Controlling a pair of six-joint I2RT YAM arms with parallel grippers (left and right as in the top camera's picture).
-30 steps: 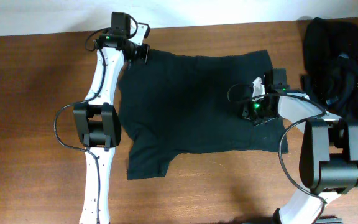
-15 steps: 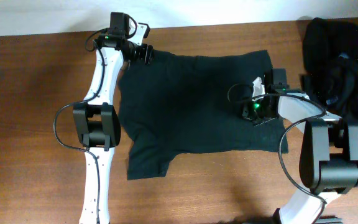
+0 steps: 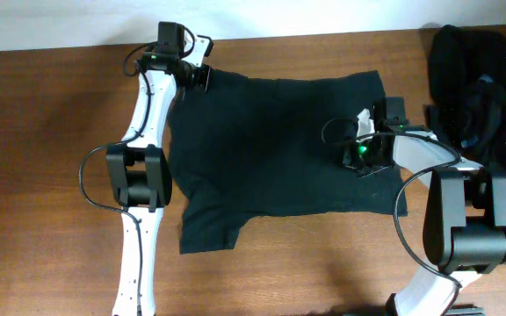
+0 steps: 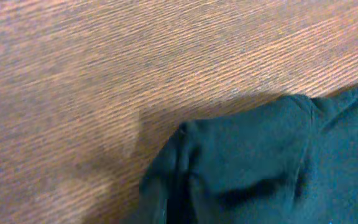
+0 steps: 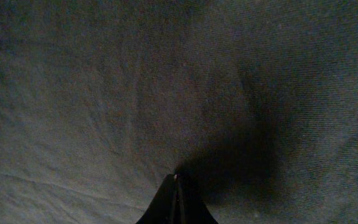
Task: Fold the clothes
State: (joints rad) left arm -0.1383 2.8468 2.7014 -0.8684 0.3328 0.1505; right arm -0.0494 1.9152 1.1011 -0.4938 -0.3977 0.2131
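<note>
Left gripper (image 3: 202, 77) has shifted slightly at the black T-shirt's (image 3: 271, 149) far-left sleeve; its grip cannot be told. Right gripper (image 5: 176, 185), closed, rests on the fabric; folding barely begun

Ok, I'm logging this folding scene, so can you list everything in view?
T-shirt: one, black, spread flat mid-table.
clothes pile: one heap, black, far right of the table.
table: one, brown wood, under everything.
left arm: one, white and black, along the T-shirt's left side.
left gripper: one, black, at the T-shirt's far left corner; jaws unclear.
right arm: one, white and black, between T-shirt and clothes pile.
right gripper: one, black, shut, tip on the T-shirt.
</note>
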